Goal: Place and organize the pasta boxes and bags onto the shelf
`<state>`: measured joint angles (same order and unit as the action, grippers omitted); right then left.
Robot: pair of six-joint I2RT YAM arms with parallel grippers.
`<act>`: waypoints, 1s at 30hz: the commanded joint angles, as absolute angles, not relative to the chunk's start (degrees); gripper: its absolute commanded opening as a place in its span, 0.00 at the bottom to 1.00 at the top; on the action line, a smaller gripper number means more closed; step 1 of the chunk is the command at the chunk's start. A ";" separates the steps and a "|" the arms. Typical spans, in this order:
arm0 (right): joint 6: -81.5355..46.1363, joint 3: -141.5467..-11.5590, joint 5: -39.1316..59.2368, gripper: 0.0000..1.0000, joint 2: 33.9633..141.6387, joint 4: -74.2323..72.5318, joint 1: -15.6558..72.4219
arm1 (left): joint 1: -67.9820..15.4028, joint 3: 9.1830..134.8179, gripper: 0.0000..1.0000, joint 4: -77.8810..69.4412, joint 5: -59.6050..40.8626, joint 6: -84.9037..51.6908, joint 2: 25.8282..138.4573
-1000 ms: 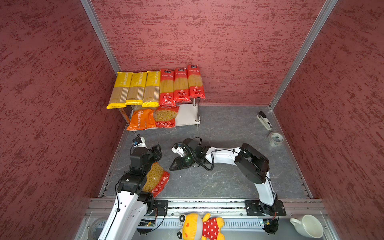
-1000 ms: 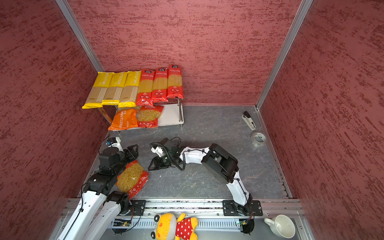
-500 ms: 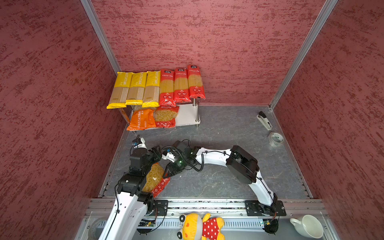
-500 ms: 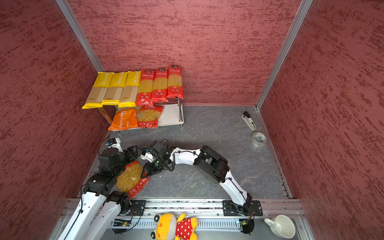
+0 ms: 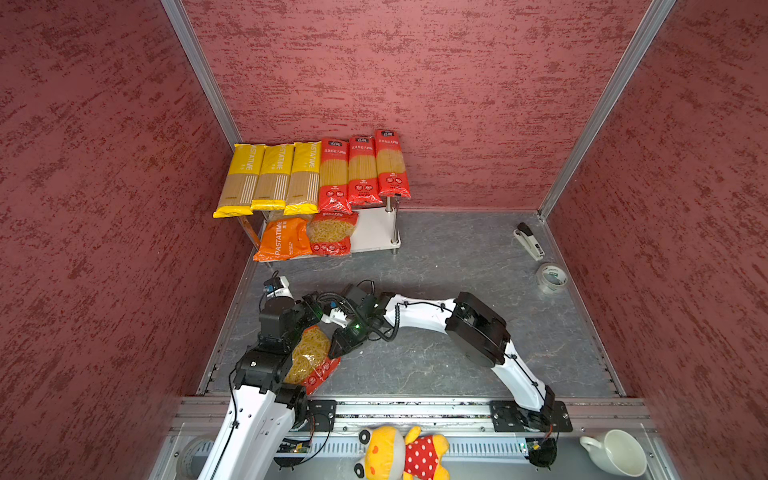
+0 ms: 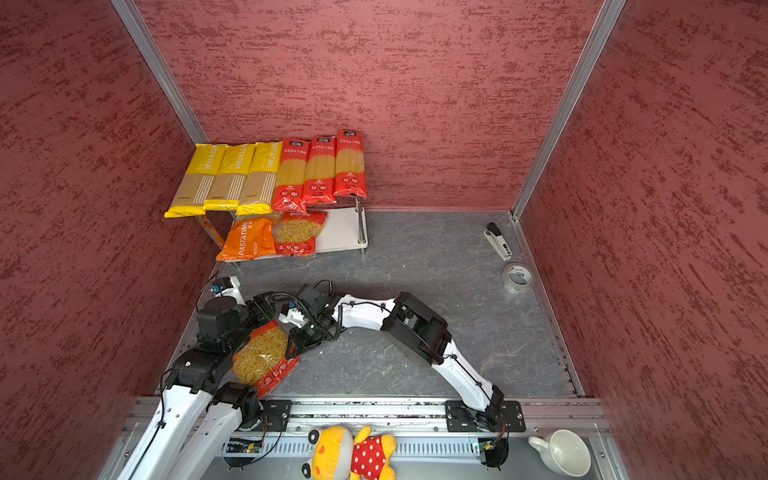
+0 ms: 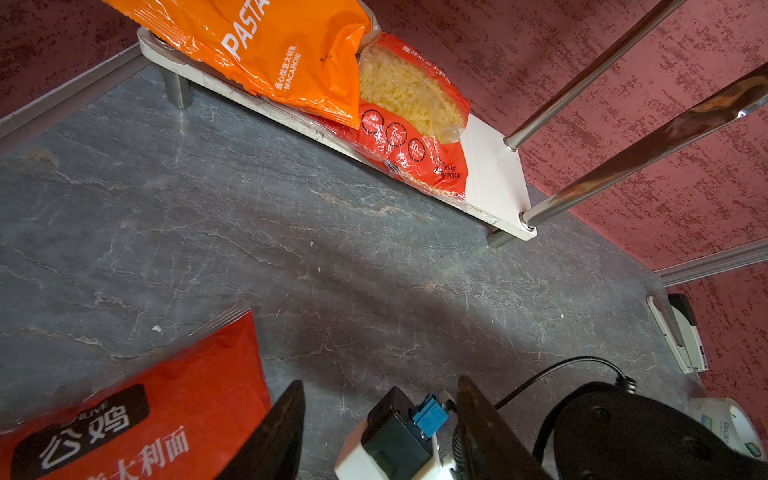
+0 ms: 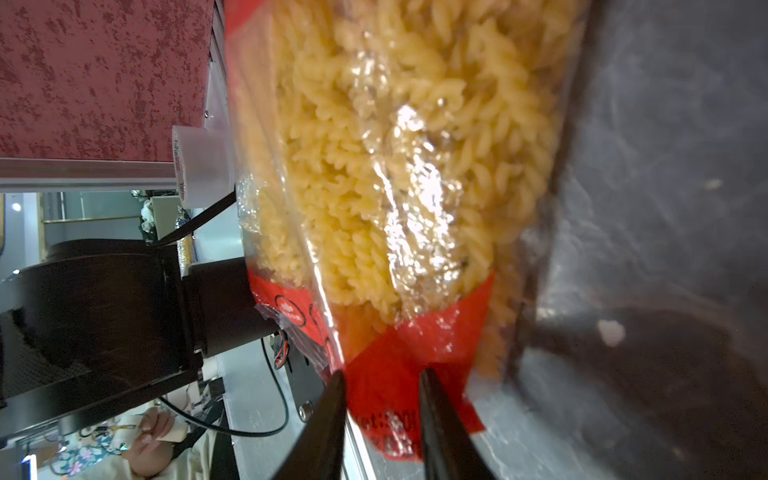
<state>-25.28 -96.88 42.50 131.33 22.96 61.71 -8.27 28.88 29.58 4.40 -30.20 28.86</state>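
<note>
Sitting at seven o'clock on the worktop [image 5: 436,374], the loose red bag [image 5: 309,353] lies well apart from the shelf [image 5: 374,232] at eleven o'clock. The right jaws are closing on its red corner; the left jaws stand apart beside it, holding nothing.

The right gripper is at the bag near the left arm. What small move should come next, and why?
Probably finish closing the right gripper on the red bag: its fingers are still apart around the bag's red end, the left gripper stands open beside it, and the shelf has free room on its lower board.
</note>
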 commanded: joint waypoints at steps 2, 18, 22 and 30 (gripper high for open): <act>-23.90 -97.06 39.57 0.16 131.51 25.89 62.84 | -8.09 28.59 0.58 28.71 4.17 -30.50 28.48; -26.55 -92.21 30.81 0.00 126.63 20.75 61.79 | -8.09 28.92 0.58 28.52 3.45 -30.67 27.95; -26.72 -91.71 26.20 0.00 125.88 20.08 61.77 | -8.09 28.92 0.58 28.46 3.52 -30.67 27.95; -26.88 -89.92 21.80 0.00 123.86 18.67 61.79 | -8.09 28.61 0.58 28.12 3.53 -30.66 28.15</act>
